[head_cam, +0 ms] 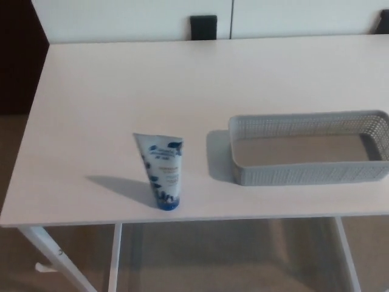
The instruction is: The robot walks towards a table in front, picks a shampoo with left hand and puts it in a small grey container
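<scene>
A white and blue shampoo tube (161, 170) stands upright on its blue cap near the front edge of the pale table (121, 91). To its right, a short gap away, lies a shallow grey perforated container (309, 155) with nothing inside it. Neither of my hands shows in the head view.
The table's front edge (182, 220) runs across the lower part of the picture, with white legs (51, 252) below it. A small dark block stands beyond the far edge, against a white wall. The brown floor shows at the left.
</scene>
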Controlling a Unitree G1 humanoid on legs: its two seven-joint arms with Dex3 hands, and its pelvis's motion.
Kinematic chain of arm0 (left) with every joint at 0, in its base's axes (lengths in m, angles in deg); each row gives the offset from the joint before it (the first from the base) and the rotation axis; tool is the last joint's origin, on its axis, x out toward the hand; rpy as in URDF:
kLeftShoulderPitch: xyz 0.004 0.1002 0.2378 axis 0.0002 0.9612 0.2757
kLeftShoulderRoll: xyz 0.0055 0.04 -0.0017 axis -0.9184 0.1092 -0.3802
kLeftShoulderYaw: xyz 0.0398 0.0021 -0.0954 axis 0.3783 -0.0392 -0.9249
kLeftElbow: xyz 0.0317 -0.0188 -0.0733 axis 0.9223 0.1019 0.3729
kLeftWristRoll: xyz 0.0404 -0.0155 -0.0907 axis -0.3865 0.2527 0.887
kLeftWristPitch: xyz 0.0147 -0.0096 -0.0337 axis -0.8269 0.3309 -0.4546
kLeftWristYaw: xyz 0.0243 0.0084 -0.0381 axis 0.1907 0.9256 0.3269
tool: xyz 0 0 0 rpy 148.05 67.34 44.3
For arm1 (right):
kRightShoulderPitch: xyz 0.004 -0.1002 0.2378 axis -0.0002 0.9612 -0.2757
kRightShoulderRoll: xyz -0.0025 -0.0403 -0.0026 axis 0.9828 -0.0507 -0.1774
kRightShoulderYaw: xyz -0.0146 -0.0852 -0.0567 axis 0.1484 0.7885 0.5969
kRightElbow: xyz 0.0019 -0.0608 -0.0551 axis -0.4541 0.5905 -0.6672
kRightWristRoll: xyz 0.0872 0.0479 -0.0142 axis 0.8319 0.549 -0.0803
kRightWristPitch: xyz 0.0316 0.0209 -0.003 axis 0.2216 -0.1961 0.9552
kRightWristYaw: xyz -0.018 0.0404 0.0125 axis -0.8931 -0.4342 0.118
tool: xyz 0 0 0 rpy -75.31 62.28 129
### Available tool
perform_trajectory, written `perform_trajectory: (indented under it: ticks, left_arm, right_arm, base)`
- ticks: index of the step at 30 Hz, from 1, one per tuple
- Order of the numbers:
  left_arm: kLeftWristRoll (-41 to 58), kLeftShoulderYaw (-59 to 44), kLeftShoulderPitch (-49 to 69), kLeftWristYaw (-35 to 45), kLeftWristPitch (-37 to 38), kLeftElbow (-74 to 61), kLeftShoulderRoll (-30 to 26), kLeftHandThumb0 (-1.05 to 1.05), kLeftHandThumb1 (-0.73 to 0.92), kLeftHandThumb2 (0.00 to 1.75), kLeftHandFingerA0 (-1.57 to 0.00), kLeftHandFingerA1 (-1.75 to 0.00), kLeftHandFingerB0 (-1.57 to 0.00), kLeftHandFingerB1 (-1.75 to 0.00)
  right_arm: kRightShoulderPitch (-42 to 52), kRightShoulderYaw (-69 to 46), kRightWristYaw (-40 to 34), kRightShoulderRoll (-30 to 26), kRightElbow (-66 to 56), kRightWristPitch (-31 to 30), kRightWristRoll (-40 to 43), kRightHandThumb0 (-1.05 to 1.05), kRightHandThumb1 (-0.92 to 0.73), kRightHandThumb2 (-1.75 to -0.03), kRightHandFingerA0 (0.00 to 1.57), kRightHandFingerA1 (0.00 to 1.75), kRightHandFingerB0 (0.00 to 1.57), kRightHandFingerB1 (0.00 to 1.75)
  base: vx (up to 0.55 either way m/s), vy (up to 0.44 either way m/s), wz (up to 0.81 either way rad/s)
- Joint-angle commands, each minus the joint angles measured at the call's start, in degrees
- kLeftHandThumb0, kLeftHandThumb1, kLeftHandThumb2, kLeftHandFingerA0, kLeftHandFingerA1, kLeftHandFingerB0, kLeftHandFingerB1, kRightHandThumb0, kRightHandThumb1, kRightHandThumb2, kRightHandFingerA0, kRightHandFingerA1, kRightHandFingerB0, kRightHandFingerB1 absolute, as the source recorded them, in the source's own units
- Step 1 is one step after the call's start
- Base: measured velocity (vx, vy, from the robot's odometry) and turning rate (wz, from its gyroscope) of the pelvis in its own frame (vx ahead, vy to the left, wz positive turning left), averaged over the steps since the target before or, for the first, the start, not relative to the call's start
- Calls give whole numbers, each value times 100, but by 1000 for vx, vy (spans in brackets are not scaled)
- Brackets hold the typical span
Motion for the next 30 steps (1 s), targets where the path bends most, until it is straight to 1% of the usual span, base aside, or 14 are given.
perform_trajectory:
  ticks: [1,2,4,6,7,9,13,17,18,20,21,22,25,30]
  left_arm:
    - [-74,-3,11,-71,147,33,-89,-18,41,88,-33,-59,-10,-48]
    - [-98,17,10,-86,195,29,-93,-18,41,88,-34,-59,-11,-48]
    - [-175,112,245,-46,723,-301,14,-19,39,87,-35,-60,-14,-49]
    - [174,-44,690,244,703,-1110,154,-15,39,86,-27,-56,-13,-48]
    - [316,-101,888,358,673,-1499,227,-23,53,61,-31,-45,-24,-34]
    - [446,-144,1254,460,564,-2213,316,-20,56,56,-32,-41,-25,-30]
    - [718,-231,3006,604,500,-5055,401,-29,52,62,-29,-41,-29,-34]
    - [1109,-366,3737,996,790,-6214,323,-30,53,62,-23,-42,-24,-34]
    - [1211,-399,3854,1076,802,-6420,290,-38,53,64,-21,-42,-22,-34]
    - [1473,-498,4168,1272,826,-6963,200,-40,53,65,-20,-42,-21,-34]
    - [1932,-600,4606,1374,579,-7819,153,-36,53,64,-19,-40,-20,-33]
    - [2064,-660,4754,1383,538,-8148,133,-34,54,63,-18,-39,-20,-32]
    - [2433,-739,4992,1537,498,-8602,110,-29,55,61,-17,-38,-19,-31]
    - [2896,-974,5220,1591,419,-9693,-92,-31,54,61,-15,-37,-17,-30]
  right_arm:
    - [10,-7,-23,-32,11,-48,-13,-34,-63,-58,79,52,56,41]
    - [-9,-1,-16,-34,7,-39,-17,-35,-64,-58,79,53,57,41]
    - [-8,14,5,-31,-14,-70,-19,-34,-64,-59,78,52,58,42]
    - [-16,58,11,-40,-8,-88,-56,-35,-65,-59,80,52,58,42]
    - [-18,66,12,-51,-8,-91,-60,-35,-65,-59,80,52,58,42]
    - [-15,57,10,-61,1,-94,-50,-33,-65,-59,79,51,59,42]
    - [6,116,-6,-52,30,-94,-113,-33,-66,-60,78,50,59,42]
    - [-3,98,11,-63,34,-105,-89,-33,-66,-58,78,51,60,42]
    - [4,107,3,-59,30,-98,-96,-32,-67,-58,78,52,60,42]
    - [21,135,-8,-50,38,-110,-120,-33,-67,-58,79,51,59,42]
    - [41,134,-19,-42,46,-87,-119,-33,-67,-58,80,52,61,42]
    - [40,128,-5,-41,46,-102,-107,-33,-67,-59,78,51,61,42]
    - [81,126,6,-33,54,-142,-92,-33,-67,-59,77,50,60,42]
    - [122,116,-17,-37,51,-70,-79,-32,-67,-58,78,53,61,43]
  base:
    - [6,181,-14]
    - [-90,349,56]
    - [-96,301,-15]
    - [4,59,6]
    - [106,60,-7]
    - [97,25,10]
    - [103,25,6]
    - [65,18,0]
    - [0,0,0]
    - [0,0,0]
    - [0,0,0]
    - [0,0,0]
    - [0,0,0]
    - [0,0,0]
